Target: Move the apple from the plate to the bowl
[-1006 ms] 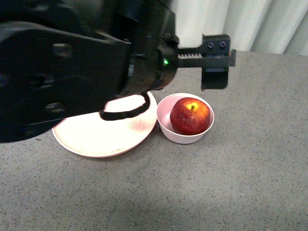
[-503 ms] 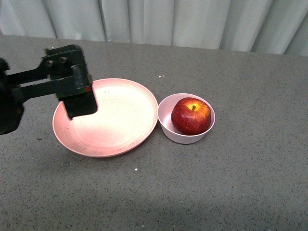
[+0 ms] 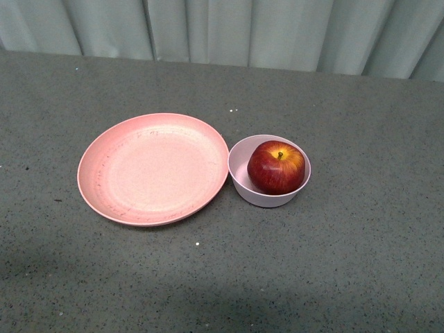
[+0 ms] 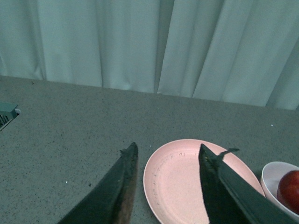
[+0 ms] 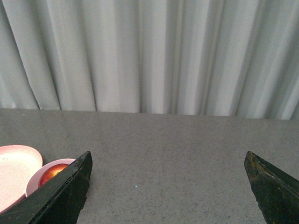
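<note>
The dark red apple sits inside the small pale pink bowl, stem up. The wide pink plate lies bare, touching the bowl's left side. Neither gripper shows in the front view. In the left wrist view my left gripper is open and empty, raised short of the plate, with the bowl and apple at the frame's edge. In the right wrist view my right gripper is wide open and empty over bare table, apart from the bowl, the apple and the plate.
The grey speckled table runs around the dishes. Pale curtains hang behind its far edge. A grey-green object shows at the edge of the left wrist view.
The left arm, which covered much of the front view a second ago, swung left over the plate and has left that view. The apple stays in the bowl.
</note>
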Available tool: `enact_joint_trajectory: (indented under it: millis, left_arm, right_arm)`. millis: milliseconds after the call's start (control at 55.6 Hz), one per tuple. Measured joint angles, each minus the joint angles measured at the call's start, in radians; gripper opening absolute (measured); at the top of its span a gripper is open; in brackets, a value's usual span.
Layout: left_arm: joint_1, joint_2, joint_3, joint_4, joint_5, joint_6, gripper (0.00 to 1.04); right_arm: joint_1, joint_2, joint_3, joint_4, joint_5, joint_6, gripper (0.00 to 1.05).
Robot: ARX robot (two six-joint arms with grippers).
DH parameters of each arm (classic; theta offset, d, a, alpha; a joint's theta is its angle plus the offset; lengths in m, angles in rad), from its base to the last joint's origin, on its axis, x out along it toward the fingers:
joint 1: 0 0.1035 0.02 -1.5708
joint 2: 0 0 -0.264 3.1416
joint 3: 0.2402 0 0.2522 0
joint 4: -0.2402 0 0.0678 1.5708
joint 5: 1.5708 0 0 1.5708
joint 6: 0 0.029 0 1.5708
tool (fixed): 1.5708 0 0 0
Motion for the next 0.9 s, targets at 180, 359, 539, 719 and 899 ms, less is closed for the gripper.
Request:
enact_joint_trajectory:
  millis: [180,359,539,719,899]
  left_arm:
    - [0.047,-0.167,-0.004,-0.154,0.044,0.014,0.12]
    - [0.081,-0.398,-0.002,-0.396,0.081,0.021,0.04]
    - [0.185,-0.568,-0.002,-0.545,0.172,0.025,0.04]
    - [0.187,-0.692,-0.003,-0.660,0.181,0.025,0.04]
    - [0.187,-0.771,-0.003,-0.734,0.181,0.025,0.04]
  right_arm:
    - [0.000,0.000,0.000,0.000,0.001,0.000,0.95]
    - [0.000,0.000,0.000,0.000,0.001,0.000,0.95]
    - [0.000,0.000,0.000,0.000,0.001,0.000,0.95]
    - [0.000,0.000,0.000,0.000,0.001,0.000,0.95]
    - [0.000,0.000,0.000,0.000,0.001,0.000,0.95]
